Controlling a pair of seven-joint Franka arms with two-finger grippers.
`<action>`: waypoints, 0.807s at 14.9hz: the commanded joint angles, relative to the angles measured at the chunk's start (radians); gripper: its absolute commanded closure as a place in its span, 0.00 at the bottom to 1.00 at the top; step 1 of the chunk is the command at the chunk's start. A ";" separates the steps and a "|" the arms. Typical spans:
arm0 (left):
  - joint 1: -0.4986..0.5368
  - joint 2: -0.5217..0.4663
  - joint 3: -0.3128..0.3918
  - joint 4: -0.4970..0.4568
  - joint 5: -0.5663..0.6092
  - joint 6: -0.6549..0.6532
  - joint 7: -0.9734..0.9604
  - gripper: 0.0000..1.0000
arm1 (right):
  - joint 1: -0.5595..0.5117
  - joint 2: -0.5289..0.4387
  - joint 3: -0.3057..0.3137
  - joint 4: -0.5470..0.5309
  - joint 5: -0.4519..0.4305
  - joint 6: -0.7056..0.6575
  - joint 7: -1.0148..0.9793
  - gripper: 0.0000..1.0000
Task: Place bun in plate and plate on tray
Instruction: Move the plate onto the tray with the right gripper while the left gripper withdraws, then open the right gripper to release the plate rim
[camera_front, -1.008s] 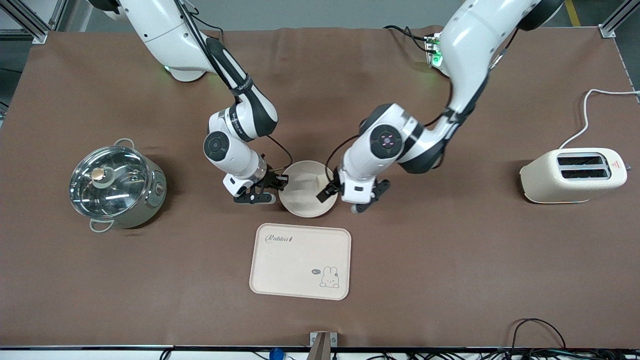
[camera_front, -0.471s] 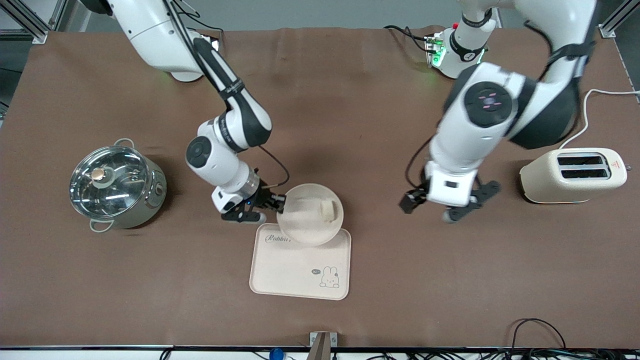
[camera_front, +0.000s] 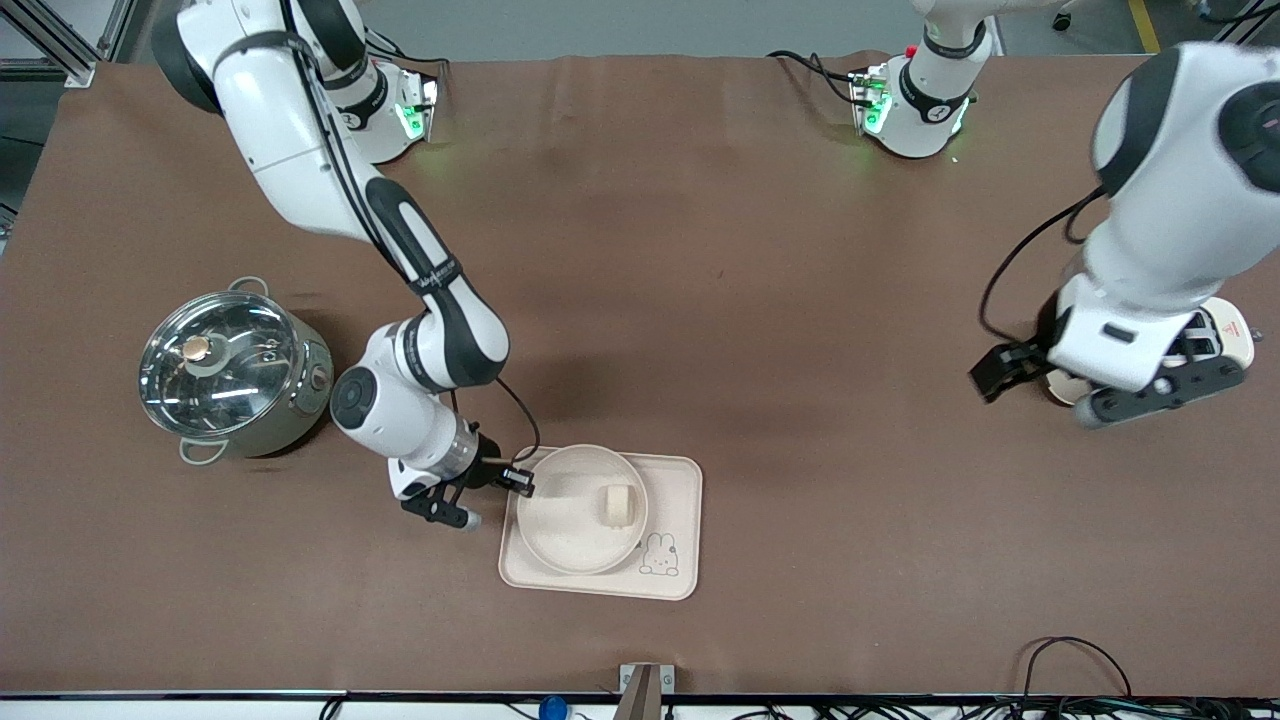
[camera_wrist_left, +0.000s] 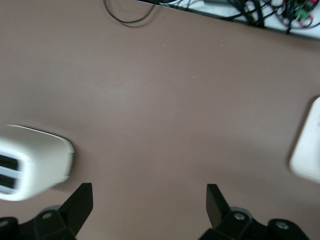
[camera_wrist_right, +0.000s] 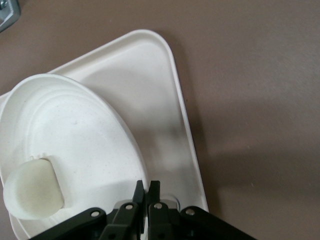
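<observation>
The round cream plate (camera_front: 560, 525) is over the rectangular tray (camera_front: 672, 490), covers its lettering, and leaves the rabbit drawing visible. The pale bun (camera_front: 620, 505) lies in the plate, on the side away from my right gripper. My right gripper (camera_front: 520, 482) is shut on the plate's rim at the tray's edge toward the right arm's end. The right wrist view shows its jaws (camera_wrist_right: 147, 186) pinching the rim, with the plate (camera_wrist_right: 75, 130), bun (camera_wrist_right: 32, 190) and tray (camera_wrist_right: 165, 100). A shadow lies under the plate. My left gripper (camera_front: 1060, 395) is open and empty, up over the toaster.
A cream toaster (camera_front: 1235, 335) stands at the left arm's end, partly hidden by the left hand, and shows in the left wrist view (camera_wrist_left: 30, 167). A steel pot with a glass lid (camera_front: 235, 375) stands at the right arm's end. Cables lie along the table's front edge.
My right gripper carried the plate with the bun from the bare table toward the front camera onto the tray. The left arm swung away and up to the toaster.
</observation>
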 joint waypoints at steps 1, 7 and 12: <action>0.072 -0.096 -0.008 -0.016 -0.064 -0.060 0.168 0.00 | -0.007 0.043 0.015 0.079 0.023 -0.026 0.022 1.00; 0.133 -0.210 0.038 -0.027 -0.159 -0.194 0.430 0.00 | 0.004 0.063 0.015 0.084 0.028 -0.023 0.028 1.00; -0.166 -0.320 0.348 -0.127 -0.184 -0.251 0.432 0.00 | -0.007 0.066 0.016 0.083 0.031 -0.023 0.025 0.70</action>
